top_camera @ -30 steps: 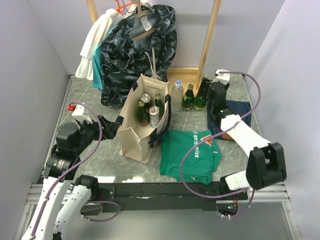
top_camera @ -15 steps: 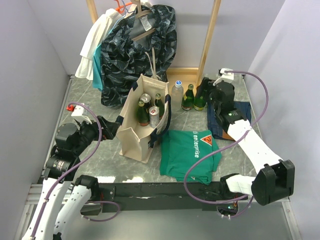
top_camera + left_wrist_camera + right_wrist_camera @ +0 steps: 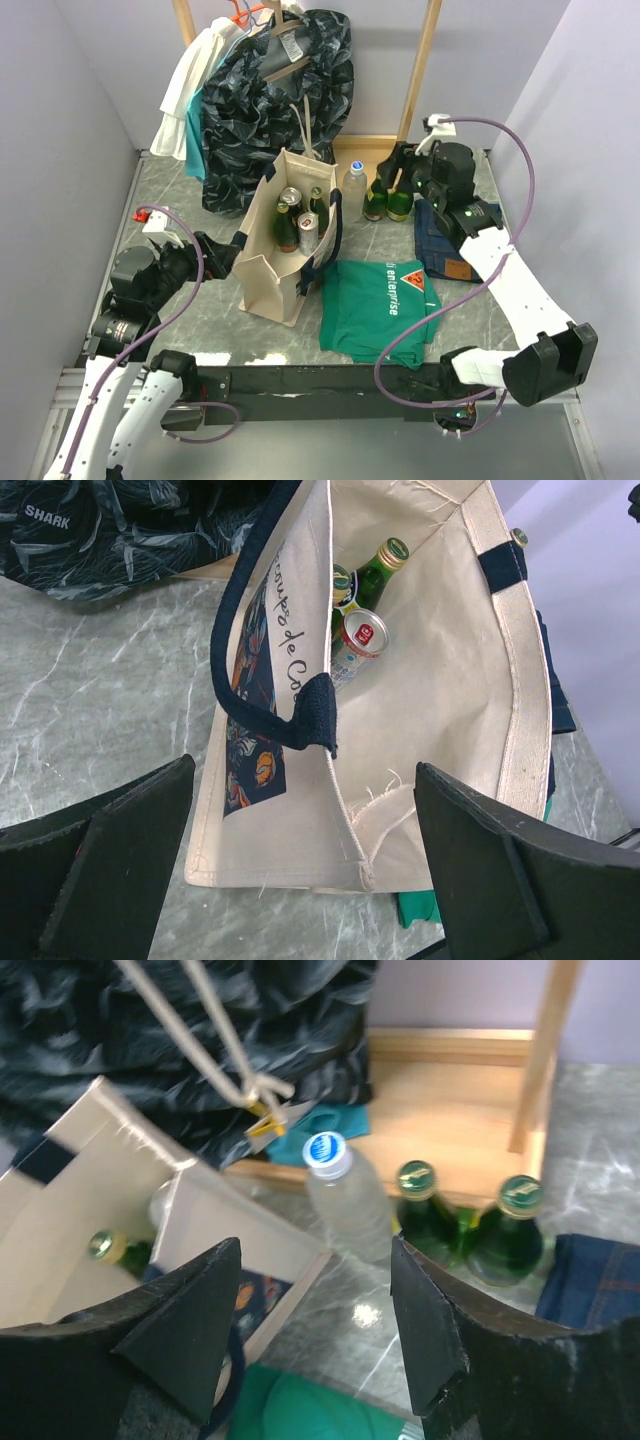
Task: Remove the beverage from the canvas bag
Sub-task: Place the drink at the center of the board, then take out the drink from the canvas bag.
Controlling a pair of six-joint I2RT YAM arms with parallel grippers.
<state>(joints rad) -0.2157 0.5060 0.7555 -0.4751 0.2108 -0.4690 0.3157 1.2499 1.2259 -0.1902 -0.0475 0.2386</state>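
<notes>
We now have the right gripper (image 3: 397, 168), jaws spread and empty, swung left over the standing bottles (image 3: 386, 200), likely heading for the canvas bag (image 3: 262, 272).

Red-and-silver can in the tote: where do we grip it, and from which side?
Grip the red-and-silver can on its upper body just below the rim, coming straight down through the tote's open top. It stands upright, and the tall canvas walls block any approach from the side. Green bottles stand close beside it, so the fingers probably need to go in narrow.
</notes>
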